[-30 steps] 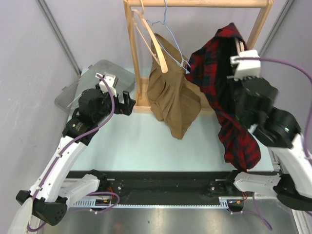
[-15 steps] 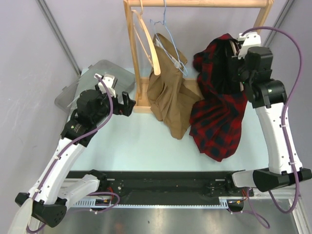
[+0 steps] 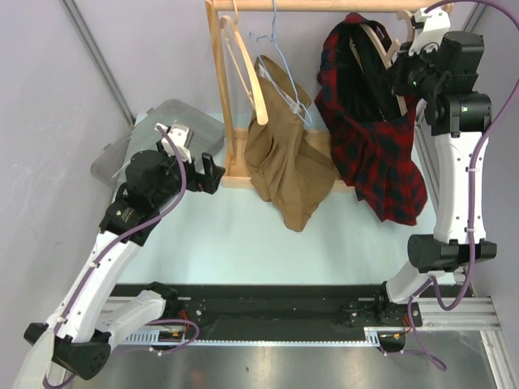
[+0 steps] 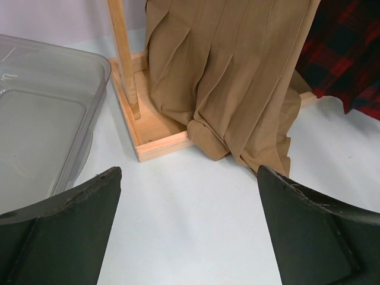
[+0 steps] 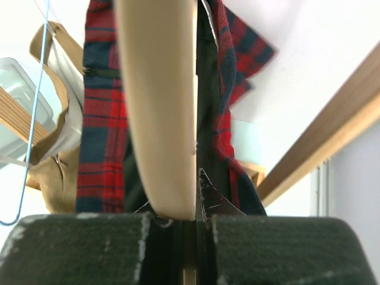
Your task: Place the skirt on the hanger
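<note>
My left tool hangs spread wide above the counter, facing the rack base. Farther up, my right tool is clamped on the hanger carrying the plaid skirt, seemingly just under the rail.

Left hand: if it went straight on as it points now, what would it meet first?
Likely the near corner of the wooden rack base, with the hem of the tan skirt draped beside it; only bare table lies before them. Depth is unclear, so either could come first.
</note>
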### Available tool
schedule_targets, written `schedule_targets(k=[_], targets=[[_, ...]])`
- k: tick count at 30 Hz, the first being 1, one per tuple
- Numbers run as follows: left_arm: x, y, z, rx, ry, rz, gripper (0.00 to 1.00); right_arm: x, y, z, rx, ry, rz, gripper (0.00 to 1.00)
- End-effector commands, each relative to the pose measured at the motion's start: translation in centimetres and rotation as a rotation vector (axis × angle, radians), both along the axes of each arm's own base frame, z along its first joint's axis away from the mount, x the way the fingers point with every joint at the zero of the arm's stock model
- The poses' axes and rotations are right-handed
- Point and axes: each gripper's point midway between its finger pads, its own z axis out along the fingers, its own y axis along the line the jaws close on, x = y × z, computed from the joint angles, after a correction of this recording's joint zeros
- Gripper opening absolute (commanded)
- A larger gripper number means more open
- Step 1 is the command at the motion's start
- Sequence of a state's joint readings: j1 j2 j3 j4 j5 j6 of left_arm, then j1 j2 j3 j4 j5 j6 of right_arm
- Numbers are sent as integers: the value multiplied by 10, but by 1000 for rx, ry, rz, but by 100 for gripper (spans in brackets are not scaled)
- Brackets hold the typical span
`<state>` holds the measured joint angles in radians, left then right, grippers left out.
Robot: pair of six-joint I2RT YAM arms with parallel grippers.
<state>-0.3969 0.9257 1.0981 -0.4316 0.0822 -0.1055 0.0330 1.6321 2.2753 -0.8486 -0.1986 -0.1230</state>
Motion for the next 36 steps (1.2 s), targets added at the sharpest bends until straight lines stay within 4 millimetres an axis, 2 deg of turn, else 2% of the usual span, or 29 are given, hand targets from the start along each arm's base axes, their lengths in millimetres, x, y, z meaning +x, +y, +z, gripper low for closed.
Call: schedule_targets(k=[1, 8, 15, 18, 22, 28, 36], targets=[[-5, 2, 7, -21, -17, 7, 100, -3, 8, 68, 48, -211, 55, 0], [-8, 3, 5, -24, -5, 7, 100, 21, 1, 79, 65, -266, 27, 0], [-10, 3, 2, -29, 14, 11, 100, 49, -33, 84, 111, -312, -27, 0], [-9, 3, -2, -28, 27, 14, 100, 54, -44, 94, 149, -350, -27, 0], [-9, 2, -4, -29, 37, 13, 100, 72, -52, 87, 171, -346, -15, 0], [-11, 5, -6, -33, 45, 28, 100, 89, -47, 78, 200, -340, 26, 0], [-12, 6, -12, -38, 61, 41, 100, 108, -30, 61, 209, -307, 52, 0]])
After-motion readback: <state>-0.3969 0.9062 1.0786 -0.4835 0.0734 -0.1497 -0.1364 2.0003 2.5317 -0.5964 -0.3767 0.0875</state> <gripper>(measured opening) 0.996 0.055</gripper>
